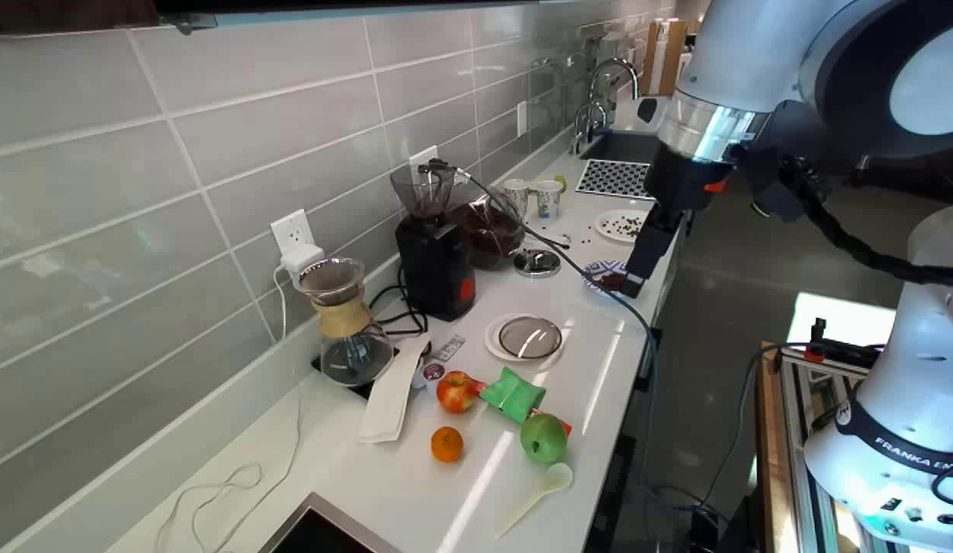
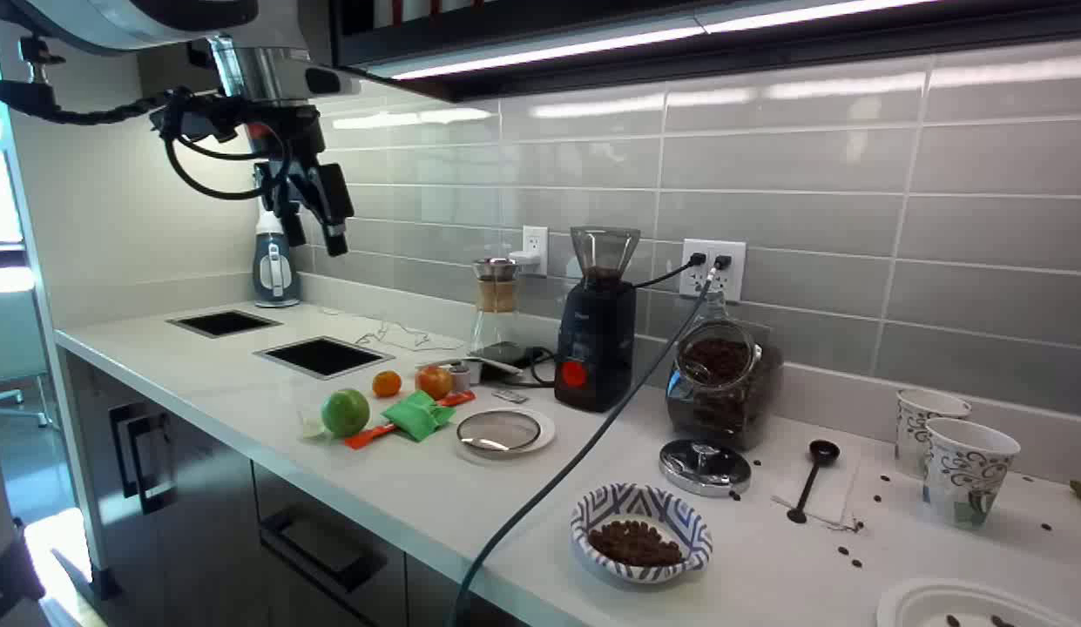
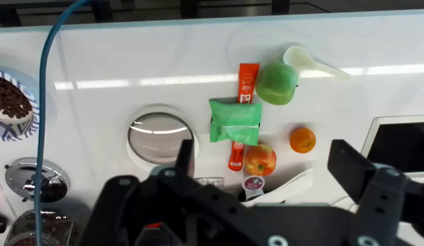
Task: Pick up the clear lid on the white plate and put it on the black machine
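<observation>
The clear lid (image 1: 530, 338) lies on the white plate (image 1: 491, 338), slightly off-centre. Lid (image 2: 499, 431) and plate (image 2: 547, 431) also show in an exterior view. In the wrist view the lid (image 3: 160, 138) and plate rim (image 3: 196, 148) are left of centre, the plate partly behind a finger. The black machine (image 1: 436, 269) stands upright by the wall beyond the plate; its flared smoky hopper (image 2: 604, 252) holds dark beans. In the wrist view the gripper mostly hides it. My gripper (image 3: 262, 147) is open and empty, high above the counter (image 2: 315, 239).
A cable (image 2: 584, 453) crosses the counter between plate and patterned bowl (image 2: 642, 535). Near the plate lie a green packet (image 3: 235, 121), a green apple (image 3: 276, 83), a red apple (image 3: 260, 159) and an orange (image 3: 302, 140). A glass carafe (image 1: 357, 357) and tilted jar (image 2: 723, 392) flank the machine.
</observation>
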Action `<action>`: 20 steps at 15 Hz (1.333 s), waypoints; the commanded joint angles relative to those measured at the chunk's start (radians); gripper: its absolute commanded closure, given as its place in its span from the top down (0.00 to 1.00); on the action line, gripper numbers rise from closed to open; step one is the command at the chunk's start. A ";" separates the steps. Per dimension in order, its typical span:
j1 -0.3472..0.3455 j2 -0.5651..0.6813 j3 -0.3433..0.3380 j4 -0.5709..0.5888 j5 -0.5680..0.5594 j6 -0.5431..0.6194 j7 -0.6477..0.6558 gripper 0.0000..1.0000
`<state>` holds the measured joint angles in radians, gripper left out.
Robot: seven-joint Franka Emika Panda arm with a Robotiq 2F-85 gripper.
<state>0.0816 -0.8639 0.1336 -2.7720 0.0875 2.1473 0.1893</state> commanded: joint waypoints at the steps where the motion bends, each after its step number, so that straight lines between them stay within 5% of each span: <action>1: -0.002 0.001 0.001 -0.018 0.001 -0.009 -0.001 1.00; 11: -0.017 0.026 0.022 -0.047 -0.022 0.001 0.018 1.00; 17: -0.135 0.182 0.197 -0.011 -0.305 0.173 0.123 1.00; 20: -0.179 0.283 0.232 -0.009 -0.440 0.242 0.141 1.00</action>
<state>-0.0480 -0.6875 0.3272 -2.7828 -0.2329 2.3168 0.2945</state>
